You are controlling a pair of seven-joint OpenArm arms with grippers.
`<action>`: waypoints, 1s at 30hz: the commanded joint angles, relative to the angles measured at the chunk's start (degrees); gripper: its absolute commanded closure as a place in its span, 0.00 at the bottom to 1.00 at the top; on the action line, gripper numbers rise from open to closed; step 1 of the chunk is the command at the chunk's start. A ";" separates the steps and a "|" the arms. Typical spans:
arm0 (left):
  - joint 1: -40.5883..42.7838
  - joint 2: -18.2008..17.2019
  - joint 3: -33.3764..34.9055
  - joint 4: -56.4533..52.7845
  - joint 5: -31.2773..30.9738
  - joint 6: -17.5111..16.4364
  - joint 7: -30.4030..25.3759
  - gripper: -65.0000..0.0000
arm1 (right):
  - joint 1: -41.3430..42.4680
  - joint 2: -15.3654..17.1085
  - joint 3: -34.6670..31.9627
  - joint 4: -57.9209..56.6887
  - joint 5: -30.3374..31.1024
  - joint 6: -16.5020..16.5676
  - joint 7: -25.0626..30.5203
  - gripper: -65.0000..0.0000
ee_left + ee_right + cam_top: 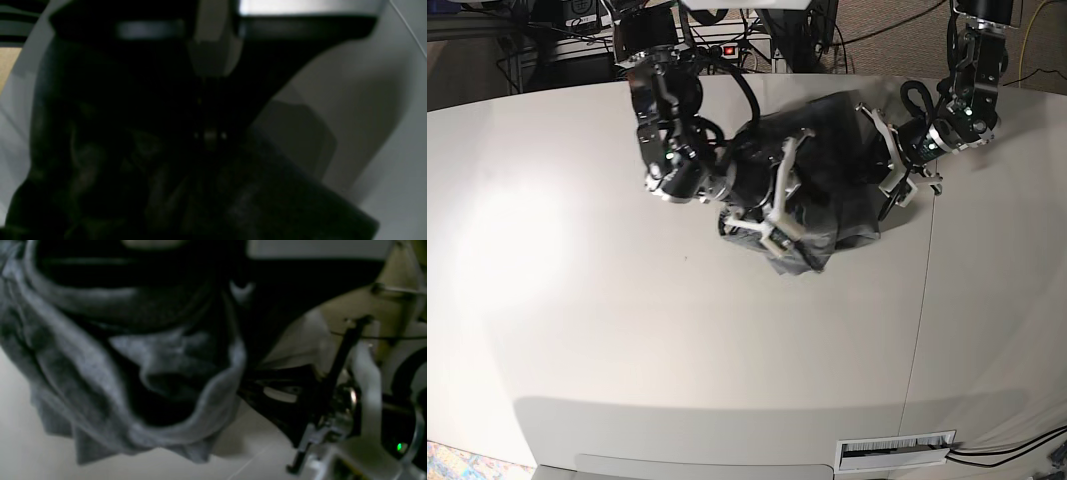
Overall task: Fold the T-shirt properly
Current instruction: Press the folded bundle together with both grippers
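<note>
Grey heather cloth, the T-shirt (822, 190), lies bunched in a dark heap at the upper middle of the base view, on the pale counter (627, 330). Only this view shows me the whole scene: both arms reaching in, and a white vent-like slot (895, 451) at the lower right edge.

My right hand (777, 215), at the heap's left side in the base view, has its fingers nearly together, pinching a fold of the T-shirt. The right wrist view alone gives the detail: wrinkled folds and a stitched hem (206, 396) hanging over the counter, plus a small green light (399, 447) at the lower right.

My left hand (897, 175) sits at the heap's right edge, fingers fully together. The left wrist view is dark in the middle and blurred, with grey counter on both sides; I can make out only faint cloth texture in the lower half, so I cannot tell whether cloth is caught there.

I can read no writing or labels anywhere.
</note>
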State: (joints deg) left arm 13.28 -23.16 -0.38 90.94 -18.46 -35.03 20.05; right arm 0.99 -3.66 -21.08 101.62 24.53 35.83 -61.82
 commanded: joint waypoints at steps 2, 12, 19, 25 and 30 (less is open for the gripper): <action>-0.26 -0.48 -0.13 0.24 1.36 0.46 1.53 1.00 | 1.07 -0.48 -3.28 1.03 -2.08 0.37 3.67 1.00; -0.26 -0.50 -0.13 0.24 1.38 0.46 1.97 1.00 | 2.29 -0.46 -7.04 1.27 -5.03 0.37 4.96 0.65; -0.24 -0.50 -0.13 0.24 1.38 0.46 1.99 1.00 | 2.82 -0.48 -7.04 8.85 -0.46 0.39 4.48 0.65; -0.24 -0.50 -0.13 0.24 1.40 0.44 2.03 1.00 | 2.80 -0.48 -7.04 11.02 0.50 0.39 3.52 0.65; -0.26 -0.50 -0.13 0.24 1.68 0.46 2.01 1.00 | 2.80 -0.46 -7.06 11.02 0.72 0.39 1.05 0.65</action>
State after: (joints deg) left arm 13.26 -23.16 -0.38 90.94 -18.44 -35.03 20.27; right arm 2.85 -3.55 -27.94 111.61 24.05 36.03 -62.19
